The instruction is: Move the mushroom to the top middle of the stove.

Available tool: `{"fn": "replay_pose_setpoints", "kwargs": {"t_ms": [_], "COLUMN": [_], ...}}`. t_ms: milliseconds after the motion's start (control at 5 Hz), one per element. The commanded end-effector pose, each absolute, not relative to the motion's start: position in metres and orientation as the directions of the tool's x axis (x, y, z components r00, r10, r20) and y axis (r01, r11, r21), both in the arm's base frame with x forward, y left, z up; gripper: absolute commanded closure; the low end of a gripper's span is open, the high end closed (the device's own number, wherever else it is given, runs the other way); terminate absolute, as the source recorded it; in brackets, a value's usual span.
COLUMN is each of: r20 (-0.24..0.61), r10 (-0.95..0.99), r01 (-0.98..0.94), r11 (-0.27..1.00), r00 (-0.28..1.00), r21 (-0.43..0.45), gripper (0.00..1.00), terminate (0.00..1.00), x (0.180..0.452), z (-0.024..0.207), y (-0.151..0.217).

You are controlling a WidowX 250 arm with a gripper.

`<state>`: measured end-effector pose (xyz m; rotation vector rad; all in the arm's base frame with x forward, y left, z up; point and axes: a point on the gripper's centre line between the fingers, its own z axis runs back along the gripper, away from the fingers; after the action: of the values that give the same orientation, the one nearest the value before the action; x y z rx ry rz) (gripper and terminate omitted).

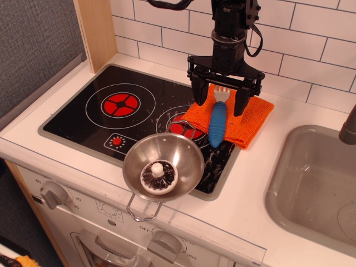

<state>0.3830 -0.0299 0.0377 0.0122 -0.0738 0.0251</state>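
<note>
counter (261, 183): white top, carries the stove on the left part and the sink on the right; white tile wall behind.
stove (139, 89): black glossy cooktop, grey rim, two red-centred burners ringed in white, white front with knobs below.
sink (311, 183): grey basin, right of the stove, apart from it.
my arm: black, comes down from the top edge, over the back right corner of the stove.
cloth (253, 119): orange, folded, lies half on the stove's back right corner, half on the counter.
bowl (183, 153): shiny steel, wire loop handle pointing at the front, sits on the stove's front right edge, partly over the right burner.
my gripper (220, 101): jaws open, spread wide, nothing held, hanging over the cloth with the fork between them.
fork (217, 122): blue handle, pale tines pointing to the wall, lies on the cloth.
mushroom (158, 176): inside the bowl, gills up, dark brown, stubby white stem in the middle; well apart from my jaws.
</note>
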Motion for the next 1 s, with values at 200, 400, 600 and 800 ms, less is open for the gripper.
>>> {"fn": "replay_pose_setpoints", "kwargs": {"t_ms": [200,400,600,800], "r20": [0.123,0.193,0.217,0.143], "r10": [0.026,0.019,0.019,-0.009], "r01": [-0.024,-0.019,-0.021,0.006], "r11": [1.0,1.0,1.0,1.0], "r00": [0.992,0.981,0.976,0.99], "r21": [-0.019,-0.001,0.006,0.026], "gripper": [0.0,0.0,0.0,0.0], "terminate": [0.0,0.0,0.0,0.0], "x": [0.376,0.356,0.316,0.271], "z": [0.059,0.085,0.099,0.074], "y": [-0.034,-0.037,-0.031,-0.023]}}
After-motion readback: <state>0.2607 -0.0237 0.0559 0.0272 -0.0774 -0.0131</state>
